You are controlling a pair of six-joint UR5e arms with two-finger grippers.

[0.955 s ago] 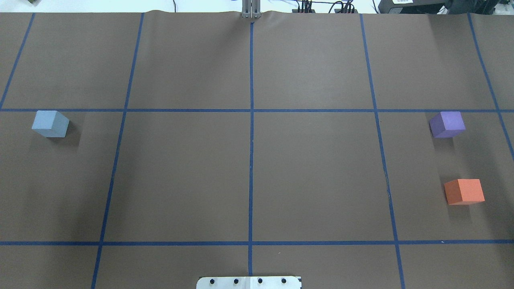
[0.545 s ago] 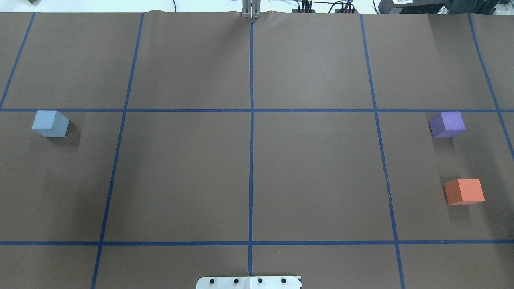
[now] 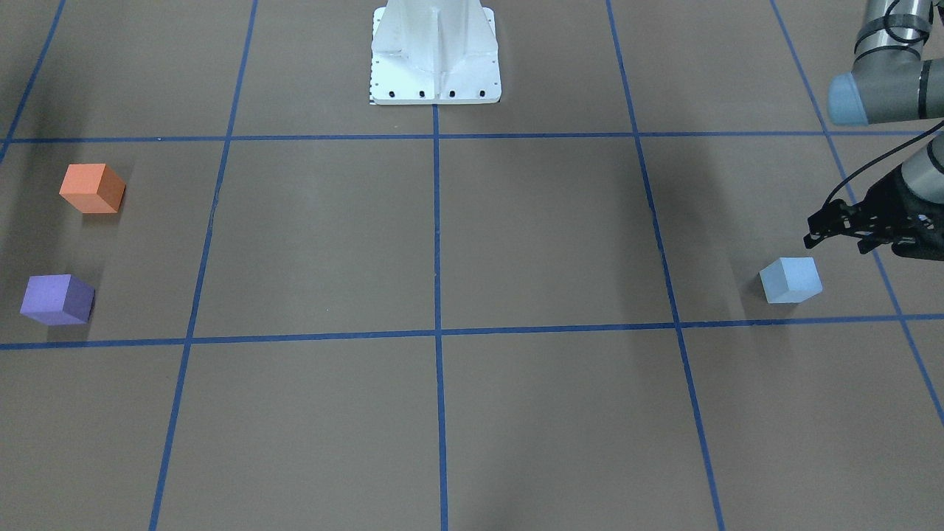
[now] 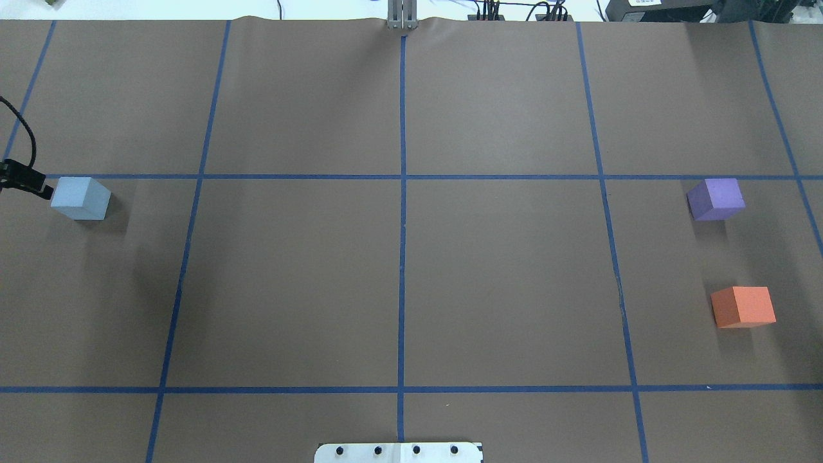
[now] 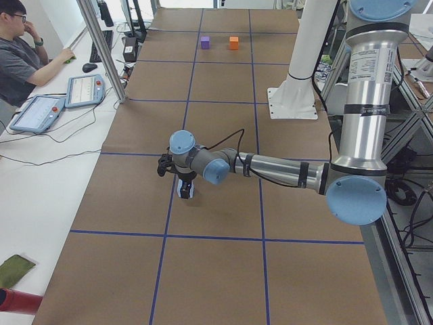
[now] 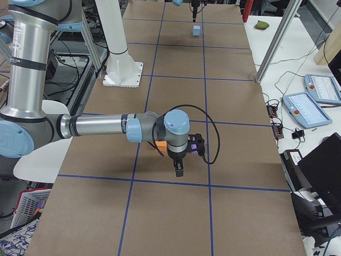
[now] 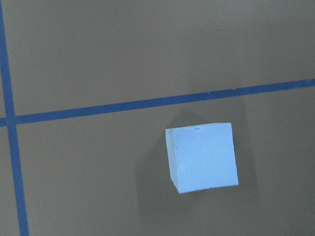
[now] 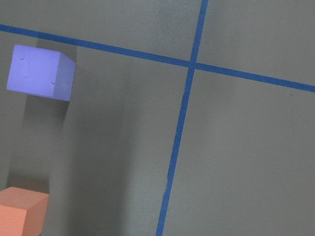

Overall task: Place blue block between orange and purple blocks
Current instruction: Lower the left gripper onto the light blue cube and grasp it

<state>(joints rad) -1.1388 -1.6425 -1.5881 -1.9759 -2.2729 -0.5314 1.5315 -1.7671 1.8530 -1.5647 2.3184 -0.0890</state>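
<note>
You have blue block (image 4: 80, 198) on worktop (image 4: 501, 270) left side, well apart from purple block (image 4: 716, 199) and orange block (image 4: 744, 307). Left end effector (image 3: 903, 240) near blue block, right end effector (image 6: 178, 168) near orange block; you cannot tell whether either is open or closed.

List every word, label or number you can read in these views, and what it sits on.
No text can be read in any view.
Blue block, purple block, orange block: plain faces, no markings.
Teach pendant screens: too small to read.
</note>
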